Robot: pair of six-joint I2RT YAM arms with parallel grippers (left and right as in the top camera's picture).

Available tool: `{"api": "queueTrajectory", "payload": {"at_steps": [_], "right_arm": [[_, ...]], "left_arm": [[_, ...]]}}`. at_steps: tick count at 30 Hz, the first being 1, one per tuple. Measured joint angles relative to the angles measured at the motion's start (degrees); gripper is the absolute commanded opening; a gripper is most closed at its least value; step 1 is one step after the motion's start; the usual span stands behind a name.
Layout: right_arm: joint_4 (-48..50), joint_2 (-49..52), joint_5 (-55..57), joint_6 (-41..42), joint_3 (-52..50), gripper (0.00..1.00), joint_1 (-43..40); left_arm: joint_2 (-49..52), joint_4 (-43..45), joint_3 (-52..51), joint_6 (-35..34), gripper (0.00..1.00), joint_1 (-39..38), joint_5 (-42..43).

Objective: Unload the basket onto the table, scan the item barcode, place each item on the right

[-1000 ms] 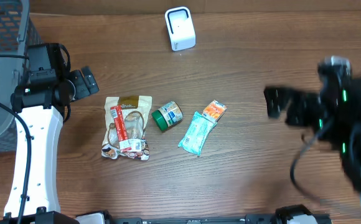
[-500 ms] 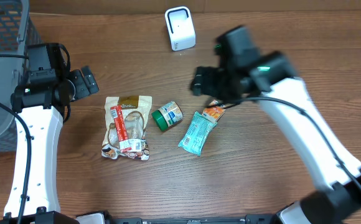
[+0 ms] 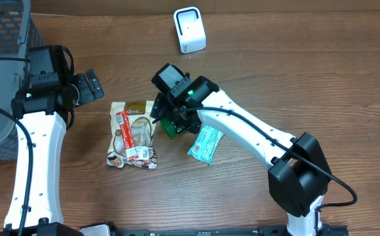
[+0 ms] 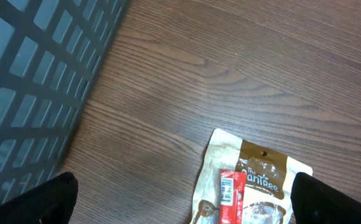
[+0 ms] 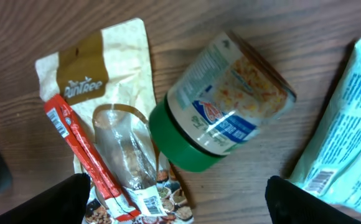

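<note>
Jar (image 5: 227,102) lies on its side on the table (image 3: 308,78), about mid-table and a little toward the left edge, green lid facing the snack pouch (image 5: 106,112). The label face that shows carries a food picture and a blue-red logo. The side resting on the wood is hidden. From overhead the jar is mostly covered by the right gripper (image 3: 170,118); only a sliver of lid is visible there.

Right gripper (image 5: 177,202): jaws spread wide, one dark fingertip at each lower corner of the wrist view, both blurred and cut off. The jar sits between them, untouched.

Pouch is just beside the lid, with a red stick pack lying along it. Teal packet (image 5: 348,124) is on the jar's other side, cut by the frame edge, with a barcode partly visible at its lower end.

White scanner (image 3: 190,29) stands near the far edge, well apart from the jar.

Left gripper (image 3: 88,88): jaws fully spread, holding nothing, beside the grey basket (image 3: 3,39) at the left edge.
</note>
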Motion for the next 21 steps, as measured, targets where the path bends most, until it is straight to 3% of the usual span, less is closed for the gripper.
{"api": "queueTrajectory", "payload": {"at_steps": [2,3,6,7,8,14,21], "right_arm": [[-0.3,-0.1,0.7,-6.4,1.1,0.79,-0.3],[-1.3,-0.4,1.2,-15.3,2.3,0.74,-0.8],[-3.5,-1.7,2.0,-32.2,3.5,0.39,-1.8],[-4.3,-2.0,2.0,-37.4,3.5,0.21,-2.2],[-4.4,-2.2,2.1,-42.7,3.5,0.17,-2.5],[1.0,-2.2,2.4,-57.4,3.4,0.16,-3.9],[9.4,-0.9,3.8,-61.1,1.6,0.17,-4.3]], "left_arm": [[0.0,0.0,0.0,0.0,1.00,0.0,0.0],[0.0,0.0,0.0,0.0,1.00,0.0,0.0],[0.0,0.0,0.0,0.0,1.00,0.0,0.0],[0.0,0.0,0.0,0.0,1.00,0.0,0.0],[0.0,0.0,0.0,0.0,1.00,0.0,0.0],[0.0,0.0,0.0,0.0,1.00,0.0,0.0],[0.0,0.0,0.0,0.0,1.00,0.0,0.0]]}}
